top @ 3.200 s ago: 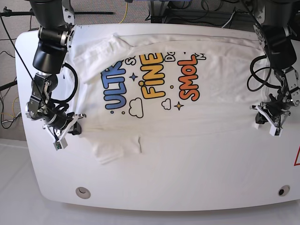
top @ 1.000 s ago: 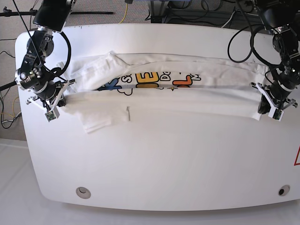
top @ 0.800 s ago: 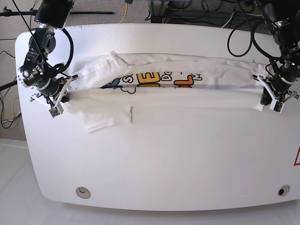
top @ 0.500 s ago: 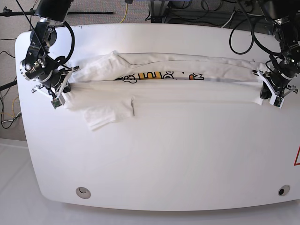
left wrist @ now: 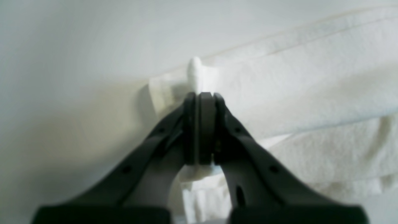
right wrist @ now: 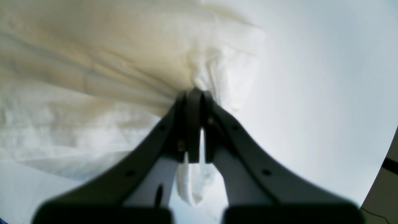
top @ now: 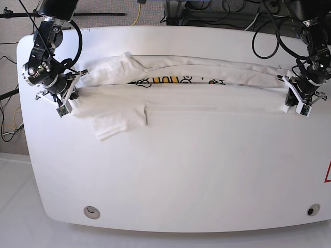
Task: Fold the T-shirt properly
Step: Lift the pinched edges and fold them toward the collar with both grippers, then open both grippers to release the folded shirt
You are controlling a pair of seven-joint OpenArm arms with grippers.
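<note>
Both jaws are clenched on cloth: your left gripper (top: 299,102) pinches a corner of the T-shirt (top: 181,93), and your right gripper (top: 66,99) pinches the corner at the other end. Nearest you, the white table (top: 181,170) lies bare, with two round ports, one (top: 91,211) near each front corner. Farther back, the T-shirt stretches across the table in a long band, only a thin strip of coloured print showing. One sleeve (top: 118,120) lies flat below it. Cables (top: 217,13) hang beyond the far edge.
</note>
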